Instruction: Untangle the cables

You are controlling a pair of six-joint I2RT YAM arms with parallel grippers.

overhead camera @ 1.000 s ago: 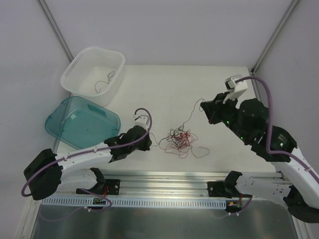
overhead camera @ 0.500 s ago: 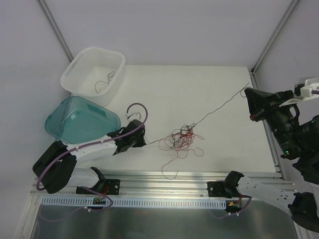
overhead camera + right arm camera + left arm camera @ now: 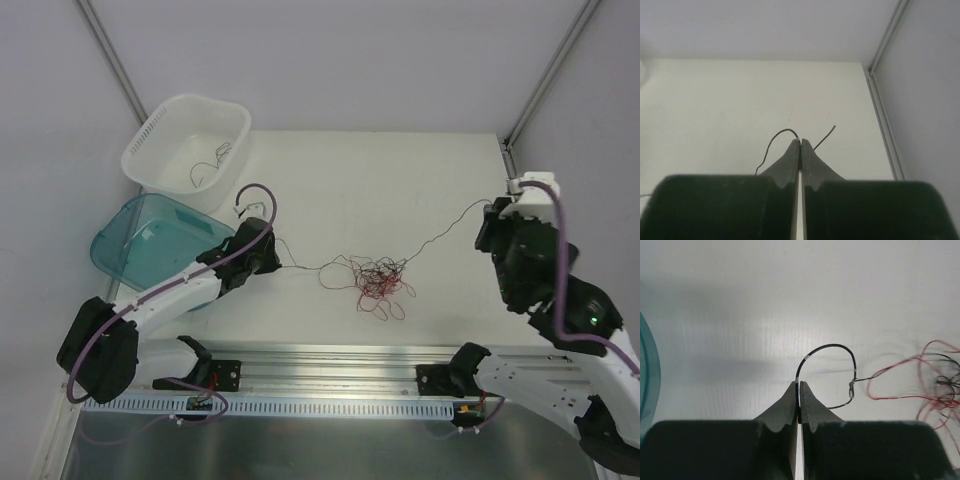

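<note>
A knot of thin red and dark cables (image 3: 376,278) lies on the white table in front of the arms. One dark strand (image 3: 300,267) runs left from it to my left gripper (image 3: 272,256), which is shut on it; in the left wrist view the wire (image 3: 827,347) loops out of the pinched tips (image 3: 800,386), with red loops (image 3: 930,375) at the right. Another dark strand (image 3: 445,228) runs right and up to my right gripper (image 3: 487,212), shut on its end (image 3: 777,137) at the tips (image 3: 800,143). Both strands hang somewhat slack.
A white basket (image 3: 160,140) holding a few loose wires stands at the back left. A teal bin (image 3: 120,245) sits in front of it, close beside my left arm. The table's right edge rail (image 3: 515,170) is just behind my right gripper.
Both grippers pulled apart and the knot slid right. The left gripper drew back left toward the teal bin. The right gripper swung far right, then came back in a little.
</note>
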